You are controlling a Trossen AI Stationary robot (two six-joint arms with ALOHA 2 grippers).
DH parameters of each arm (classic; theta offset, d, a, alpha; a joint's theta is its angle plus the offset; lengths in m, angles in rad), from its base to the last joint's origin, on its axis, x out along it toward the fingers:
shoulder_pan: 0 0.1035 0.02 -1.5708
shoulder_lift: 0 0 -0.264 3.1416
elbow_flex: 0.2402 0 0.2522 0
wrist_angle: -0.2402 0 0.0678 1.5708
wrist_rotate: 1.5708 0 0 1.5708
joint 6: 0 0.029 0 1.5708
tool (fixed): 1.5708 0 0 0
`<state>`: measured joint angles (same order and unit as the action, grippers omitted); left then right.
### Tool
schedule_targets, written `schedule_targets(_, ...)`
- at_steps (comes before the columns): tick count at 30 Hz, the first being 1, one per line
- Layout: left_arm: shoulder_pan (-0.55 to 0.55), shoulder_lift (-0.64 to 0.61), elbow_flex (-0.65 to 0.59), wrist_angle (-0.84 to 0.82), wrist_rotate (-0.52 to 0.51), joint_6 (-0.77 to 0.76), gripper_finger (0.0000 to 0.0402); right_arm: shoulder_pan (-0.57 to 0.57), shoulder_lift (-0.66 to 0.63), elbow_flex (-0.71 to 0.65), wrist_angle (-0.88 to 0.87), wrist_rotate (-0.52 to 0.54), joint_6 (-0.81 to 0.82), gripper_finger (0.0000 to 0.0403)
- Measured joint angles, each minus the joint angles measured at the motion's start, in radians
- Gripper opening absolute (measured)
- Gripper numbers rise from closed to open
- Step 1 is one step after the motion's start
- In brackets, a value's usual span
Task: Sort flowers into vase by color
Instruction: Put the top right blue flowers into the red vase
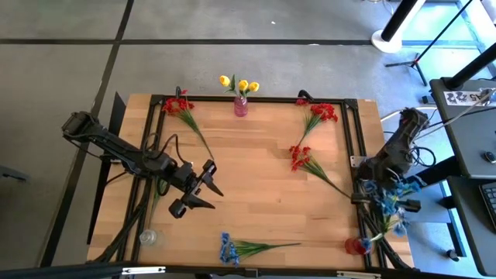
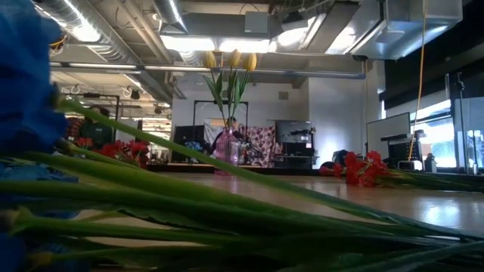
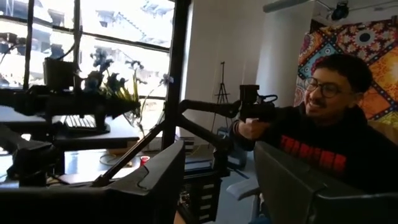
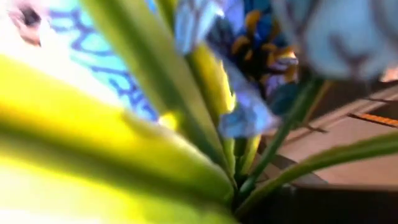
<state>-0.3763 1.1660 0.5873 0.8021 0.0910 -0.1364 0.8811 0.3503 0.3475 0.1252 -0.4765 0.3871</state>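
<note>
We take the pink vase (image 1: 241,106) at the far edge of the wooden surface (image 1: 256,194) as our landmark; it holds three yellow flowers (image 1: 239,84), which also rise from it in the low view.

The right claw (image 1: 385,203) sits well to the vase's right and nearer the front, at the right edge of the surface. We read its fingers as pressed together on a blue flower (image 1: 399,194); the wrist view is filled with blurred green stems and blue petals (image 4: 249,81) right against the camera, so we cannot see the fingertips themselves. Below it, near the front right corner, stands a red vase (image 1: 356,246).

The left claw (image 1: 203,188) hangs to the vase's left and toward the front, fingers spread and holding nothing. Its wrist view looks out into the room, where a seated person (image 3: 329,137) in a dark top holds a dark device; the red lettering on the top is too blurred for us to read.

Red flowers lie on the surface: one bunch (image 1: 180,105) just left of the vase, another (image 1: 321,113) to its right, and a third (image 1: 301,157) nearer the middle right. A second blue flower (image 1: 232,249) lies near the front edge, straight across from the vase. A clear glass vase (image 1: 147,237) stands at the front left.
</note>
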Motion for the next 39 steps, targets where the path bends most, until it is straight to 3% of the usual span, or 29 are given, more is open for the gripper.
schedule_targets(3, 0.000, 0.000, 0.000, 0.000, 0.000, 0.015, 0.0187, 0.017, 0.001, 0.007, -0.061, 0.044, -0.032, 0.0003)
schedule_targets(12, 0.001, 0.000, 0.000, 0.011, 0.000, 0.016, 0.0187, 0.016, 0.000, 0.108, -0.142, 0.023, -0.077, 0.0003)
schedule_targets(18, 0.001, 0.000, 0.000, 0.011, 0.000, 0.041, 0.0187, 0.016, 0.005, 0.108, -0.262, 0.089, -0.141, 0.0005)
schedule_targets(23, 0.001, 0.000, 0.000, 0.004, 0.000, 0.042, 0.0187, 0.016, 0.007, 0.108, -0.285, 0.008, -0.181, 0.0009)
schedule_targets(27, 0.001, 0.000, 0.000, 0.003, 0.000, 0.041, 0.0187, 0.016, 0.027, 0.108, -0.342, 0.029, -0.184, 0.0042)
schedule_targets(34, 0.001, 0.000, 0.000, -0.006, 0.000, 0.034, 0.0187, 0.016, 0.078, 0.110, -0.387, 0.082, -0.222, 0.0146)
schedule_targets(39, 0.009, 0.000, 0.000, -0.049, 0.009, -0.019, 0.0187, 0.016, 0.078, 0.194, -0.659, 0.082, -0.176, 0.0221)
